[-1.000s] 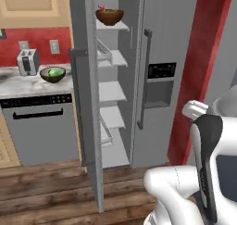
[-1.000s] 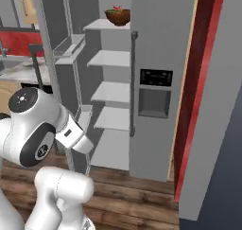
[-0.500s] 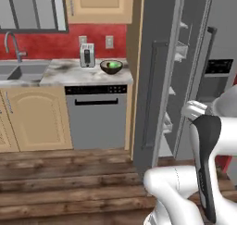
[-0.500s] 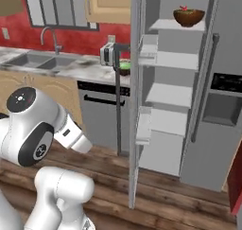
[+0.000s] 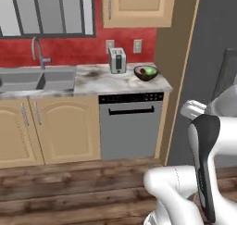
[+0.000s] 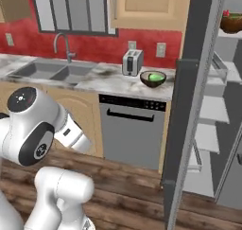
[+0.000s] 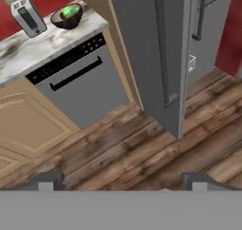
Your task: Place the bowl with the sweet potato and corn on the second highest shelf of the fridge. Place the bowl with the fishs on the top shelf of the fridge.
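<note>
The small dark brown bowl (image 5: 146, 72) holding the lime-green corn (image 5: 149, 71) stands on the marble counter right of the toaster (image 5: 117, 60). The same bowl (image 6: 153, 78) appears in the right base view and at the hand view's top left (image 7: 67, 16); the sweet potato is too small to tell. The wide wooden bowl (image 6: 232, 23) with a red fish (image 6: 226, 13) rests on the top shelf of the open fridge (image 6: 210, 108). My gripper (image 7: 122, 182) hangs open over the wood floor, far from both bowls, with nothing between its fingertips (image 7: 47, 181).
The fridge's thick grey door (image 6: 189, 110) stands open edge-on, right of the counter. A grey dishwasher (image 5: 129, 122) sits under the bowl. A sink (image 5: 37, 78) with a tap lies left along the counter. Wood floor (image 7: 142, 148) stretches in front.
The whole picture has shifted: the base has turned from the fridge toward the counter, so counter and sink fill more of both views. The gripper stays open.
</note>
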